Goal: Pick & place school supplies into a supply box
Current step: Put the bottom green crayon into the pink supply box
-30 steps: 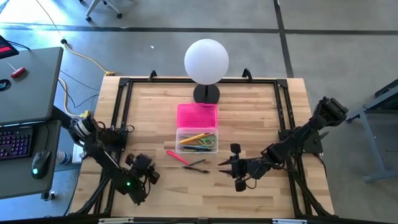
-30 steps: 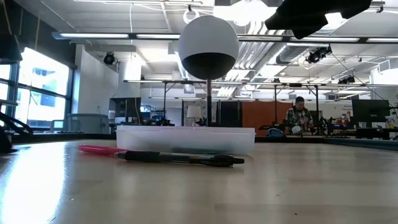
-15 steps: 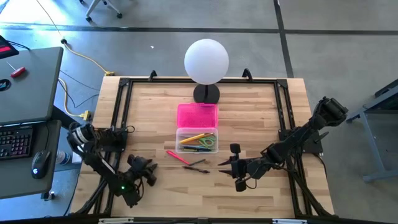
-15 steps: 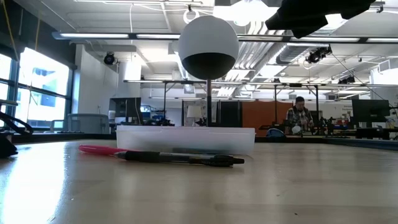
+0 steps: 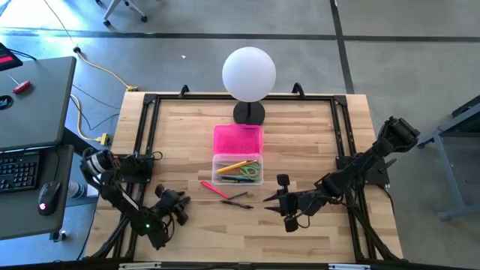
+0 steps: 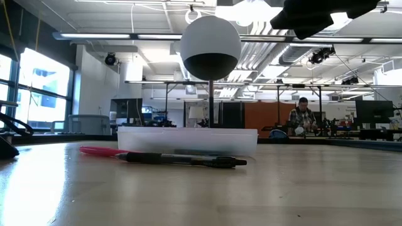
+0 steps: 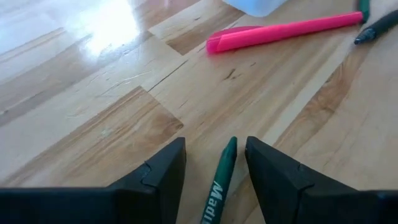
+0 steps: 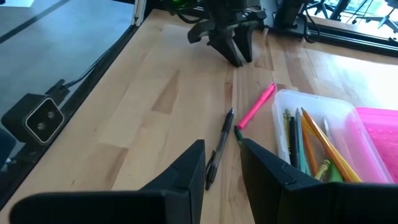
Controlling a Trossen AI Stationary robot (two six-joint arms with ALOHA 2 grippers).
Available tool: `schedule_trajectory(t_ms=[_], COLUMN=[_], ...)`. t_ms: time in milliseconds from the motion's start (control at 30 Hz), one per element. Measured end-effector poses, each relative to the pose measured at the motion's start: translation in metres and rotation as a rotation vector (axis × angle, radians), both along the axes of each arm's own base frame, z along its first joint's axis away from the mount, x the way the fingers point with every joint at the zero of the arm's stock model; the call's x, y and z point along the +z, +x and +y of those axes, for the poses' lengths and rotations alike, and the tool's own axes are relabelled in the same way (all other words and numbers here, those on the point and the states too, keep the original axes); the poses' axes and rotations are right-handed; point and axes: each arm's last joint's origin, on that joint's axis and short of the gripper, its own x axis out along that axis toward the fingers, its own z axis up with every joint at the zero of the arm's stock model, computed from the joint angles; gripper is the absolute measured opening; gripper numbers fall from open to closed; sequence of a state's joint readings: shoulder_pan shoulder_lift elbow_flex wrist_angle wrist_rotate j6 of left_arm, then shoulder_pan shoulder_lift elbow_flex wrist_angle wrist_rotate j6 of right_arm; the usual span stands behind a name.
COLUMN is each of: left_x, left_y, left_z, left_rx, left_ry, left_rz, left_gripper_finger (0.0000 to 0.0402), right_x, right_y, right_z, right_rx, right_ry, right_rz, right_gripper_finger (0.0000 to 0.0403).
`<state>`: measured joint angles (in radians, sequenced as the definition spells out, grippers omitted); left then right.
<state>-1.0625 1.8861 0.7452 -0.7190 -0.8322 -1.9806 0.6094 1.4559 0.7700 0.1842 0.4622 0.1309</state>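
The left gripper (image 7: 214, 163), low in the frame, has a green pen (image 7: 219, 186) lying between its half-open jaws. The supply box (image 5: 237, 168) sits mid-frame. Carry it level and release low. The right gripper (image 8: 221, 162), apparently empty, stands part-open.

Grey concrete floor (image 5: 390, 52) surrounds the wooden table (image 5: 180, 127), a grey desk (image 5: 34, 97) with keyboard (image 5: 19, 171) and mouse (image 5: 46, 196) stands beside it, and beyond lie tall windows (image 6: 34, 88), ceiling lights (image 6: 125, 36), and what seems a seated person (image 6: 303, 119).
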Motion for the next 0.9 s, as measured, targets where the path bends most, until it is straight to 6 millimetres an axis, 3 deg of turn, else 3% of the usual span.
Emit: schedule_trajectory(t_ms=[200,467,533,667,900], left_x=[-0.014,-0.025,-0.028,-0.029,-0.023], left_y=[-0.009,-0.010,-0.011,-0.013,0.006], left_z=[0.011,0.019,0.018,0.016,0.013], left_rx=[-0.061,-0.073,-0.085,-0.100,-0.019], left_ry=[-0.005,-0.027,-0.007,-0.001,-0.023], left_rz=[-0.127,-0.265,-0.271,-0.268,-0.267], left_gripper_finger=[0.0176,0.0046,0.0033,0.0042,0.0170], right_x=[0.000,0.001,0.000,0.001,0.001], right_y=[0.000,0.000,-0.001,-0.002,-0.006], right_z=[0.000,0.001,0.002,0.005,0.010], right_rx=[-0.009,-0.005,0.001,0.014,0.031], right_ry=[0.023,0.027,0.030,0.029,0.023], right_rz=[0.002,-0.001,0.000,0.000,-0.005], right_gripper_finger=[0.0083,0.0083,0.0083,0.0083,0.0083])
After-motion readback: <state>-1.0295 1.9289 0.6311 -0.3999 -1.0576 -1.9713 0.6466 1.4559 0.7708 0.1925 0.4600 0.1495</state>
